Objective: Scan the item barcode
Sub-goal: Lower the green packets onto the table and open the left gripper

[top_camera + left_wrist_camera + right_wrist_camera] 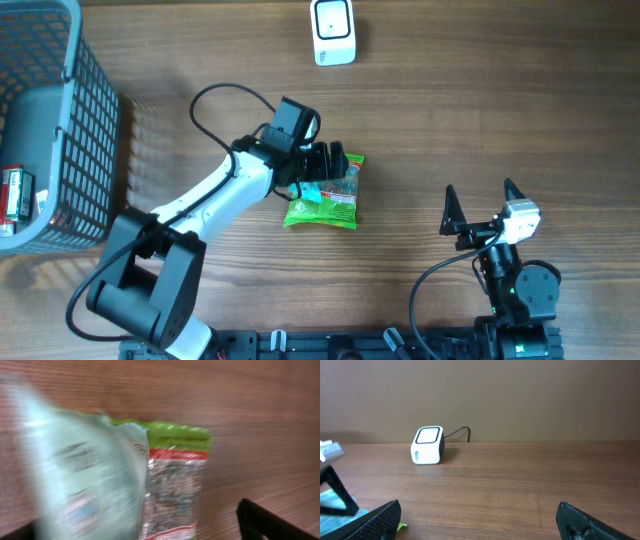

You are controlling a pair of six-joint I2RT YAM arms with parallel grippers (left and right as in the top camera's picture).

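Observation:
The item, a green snack packet [325,207] with a red stripe and a clear window [175,480], lies flat on the wooden table. A pale teal packet [307,190] lies partly over its left side and is blurred in the left wrist view [75,485]. My left gripper [332,160] hovers over the packets' top edge, its jaws open wide to either side of them [137,525]. The white barcode scanner [333,32] stands at the far edge, and it also shows in the right wrist view [427,445]. My right gripper [480,192] rests open and empty at the near right [480,520].
A grey wire basket [90,120] stands at the left edge with a red-and-white pack [14,192] inside. The scanner's cable [460,431] trails behind it. Bare wood lies between the packets and the scanner.

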